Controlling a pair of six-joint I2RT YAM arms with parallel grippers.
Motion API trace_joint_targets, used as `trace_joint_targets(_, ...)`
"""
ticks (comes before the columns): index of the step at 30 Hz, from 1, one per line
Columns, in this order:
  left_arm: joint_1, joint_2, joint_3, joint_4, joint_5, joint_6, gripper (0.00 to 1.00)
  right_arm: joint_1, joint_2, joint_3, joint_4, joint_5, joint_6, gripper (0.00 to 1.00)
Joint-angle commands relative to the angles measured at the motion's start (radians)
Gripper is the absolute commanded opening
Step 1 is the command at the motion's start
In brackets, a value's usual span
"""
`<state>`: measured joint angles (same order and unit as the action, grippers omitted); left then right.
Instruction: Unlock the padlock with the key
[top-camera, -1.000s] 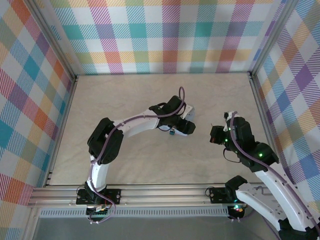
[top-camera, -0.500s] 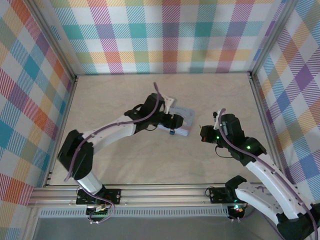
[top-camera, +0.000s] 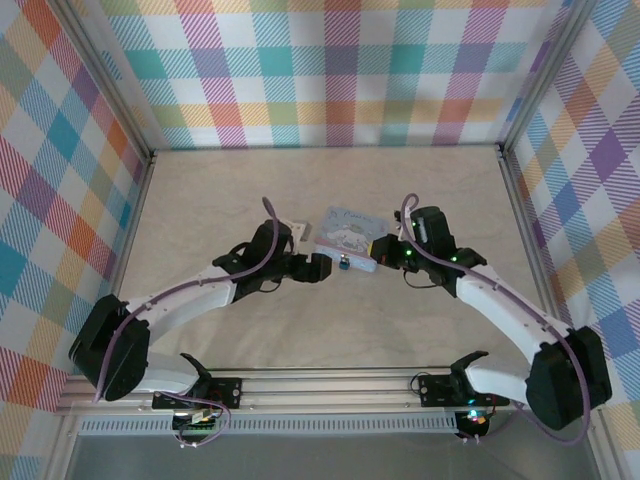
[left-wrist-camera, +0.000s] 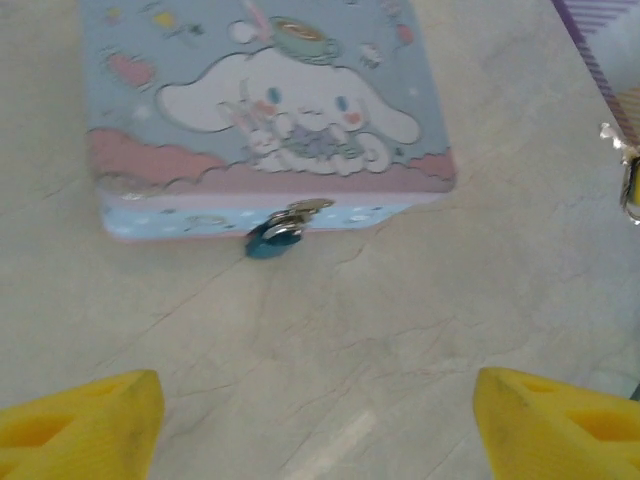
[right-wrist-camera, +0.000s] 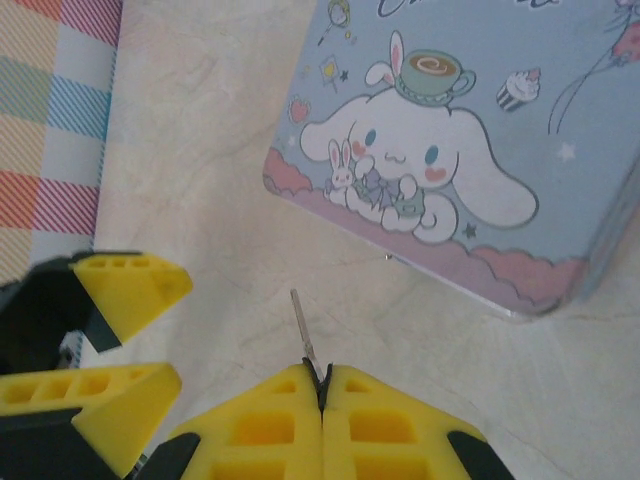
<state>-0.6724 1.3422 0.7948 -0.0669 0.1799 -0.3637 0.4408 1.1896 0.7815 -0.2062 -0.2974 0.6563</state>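
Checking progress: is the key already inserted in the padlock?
No, the key juts from the shut right tool, its tip over bare table short of the tin.

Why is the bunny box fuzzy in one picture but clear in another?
Left wrist view: soft and smeary, tin and padlock blurred. Right wrist view: sharp, the tin's print and the key crisp. Top view: even light, no glare on the table.

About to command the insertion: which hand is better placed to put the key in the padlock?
Right. The right hand is shut on the key, blade sticking out, close to the tin. The left hand is open and empty, facing the padlock.
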Motion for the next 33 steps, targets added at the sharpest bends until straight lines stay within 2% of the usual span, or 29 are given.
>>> trace_joint_targets(1,0.019,-0.054,-0.053,0.079,-0.034,-0.066,0.91,-0.039,0.050,0.007,0.130,-0.109,0.018,0.00)
trace_joint_targets(5,0.022,-0.063,-0.074,0.091,-0.042,-0.073,0.96,-0.072,0.127,0.020,0.174,-0.150,0.026,0.00)
trace_joint_targets(18,0.023,-0.010,-0.096,0.203,-0.006,-0.113,0.96,-0.087,0.379,0.054,0.485,-0.188,0.118,0.00)
trace_joint_targets(25,0.023,0.041,-0.084,0.232,0.031,-0.122,0.96,-0.089,0.475,0.094,0.491,-0.189,0.116,0.00)
trace_joint_targets(33,0.022,0.099,-0.071,0.262,0.060,-0.127,0.94,-0.090,0.509,0.076,0.469,-0.183,0.102,0.00)
